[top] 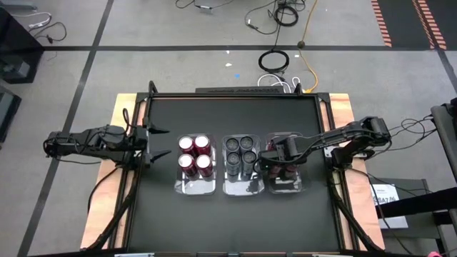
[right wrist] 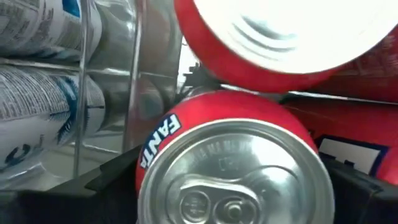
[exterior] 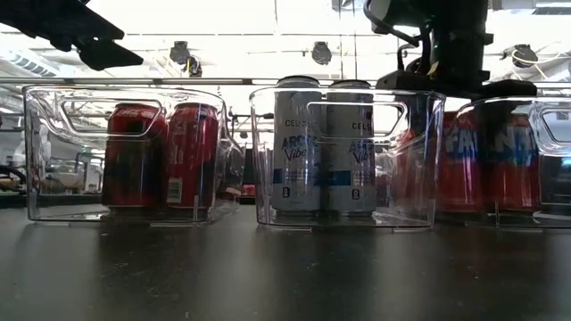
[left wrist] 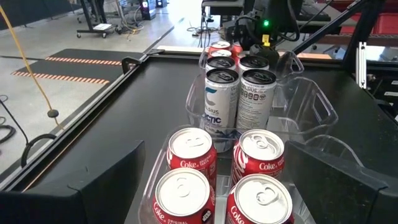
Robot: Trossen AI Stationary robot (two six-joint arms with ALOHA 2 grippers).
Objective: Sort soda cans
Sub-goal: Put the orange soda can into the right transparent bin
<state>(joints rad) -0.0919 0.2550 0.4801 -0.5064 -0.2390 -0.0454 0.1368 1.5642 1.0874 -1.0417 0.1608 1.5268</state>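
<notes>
1. Three clear bins sit in a row on the black tabletop [top: 235, 221]: left bin [top: 196, 187], middle bin [top: 241, 187], right bin [top: 285, 187].
2. The left bin holds four red Coke cans [top: 195, 155], upright in a two-by-two block, silver tops up.
3. The middle bin holds four grey cans [top: 240, 151], also upright in a two-by-two block; in the low view their sides are pale with blue lettering [exterior: 321, 147].
4. The right bin holds red Fanta cans [exterior: 486, 160]; the arm hides most of them from above, so their number cannot be told.
5. The right hand [top: 275, 158] is over the right bin, at its side next to the middle bin, reaching in from the tabletop's right edge.
6. In the right wrist view a Fanta can's silver top [right wrist: 233, 177] fills the space right in front of that hand, with another red can [right wrist: 286, 37] just beyond it.
7. The right hand is open, not grasping that can.
8. The left hand [top: 158, 143] waits at the tabletop's left edge, just beside the left bin, fingers spread wide and holding nothing.
</notes>
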